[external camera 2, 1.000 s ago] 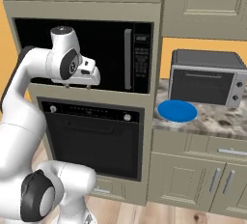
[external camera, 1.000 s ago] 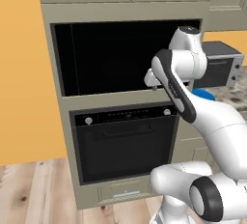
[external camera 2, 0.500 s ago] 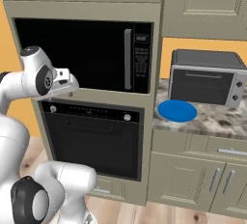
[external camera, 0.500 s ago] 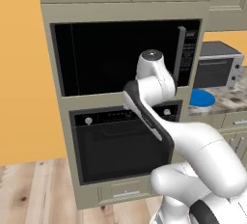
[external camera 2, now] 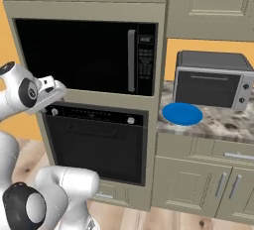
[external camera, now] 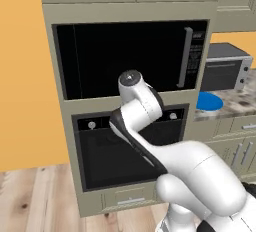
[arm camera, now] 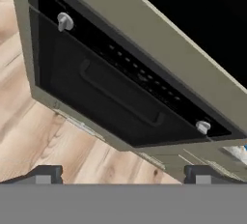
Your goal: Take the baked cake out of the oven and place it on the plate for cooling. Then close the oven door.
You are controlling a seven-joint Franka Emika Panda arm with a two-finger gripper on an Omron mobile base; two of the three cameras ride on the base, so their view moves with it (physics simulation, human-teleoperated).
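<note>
The oven (external camera: 100, 151) is built into the cabinet below the microwave. Its oven door (external camera 2: 96, 147) is shut, a dark glass panel with a horizontal handle (arm camera: 120, 92) under the control strip and two silver knobs (arm camera: 64, 21). The cake is hidden. The blue plate (external camera 2: 182, 113) lies bare on the stone counter to the oven's right, also seen as the plate (external camera: 209, 101). My gripper (arm camera: 123, 175) is open with nothing between its fingers, held in front of the oven's upper left and looking down along the door. My hand (external camera 2: 48, 86) hangs by the left end of the control strip.
The black microwave (external camera 2: 84, 55) with its vertical handle sits above the oven. A silver toaster oven (external camera 2: 211, 80) stands on the counter behind the plate. Cabinet drawers (external camera 2: 198, 184) run below the counter, and wood floor (arm camera: 58, 146) lies in front of the oven.
My arm has swung left and down, from in front of the microwave to the level of the oven's control strip. The gripper stayed open. The oven door has not moved.
</note>
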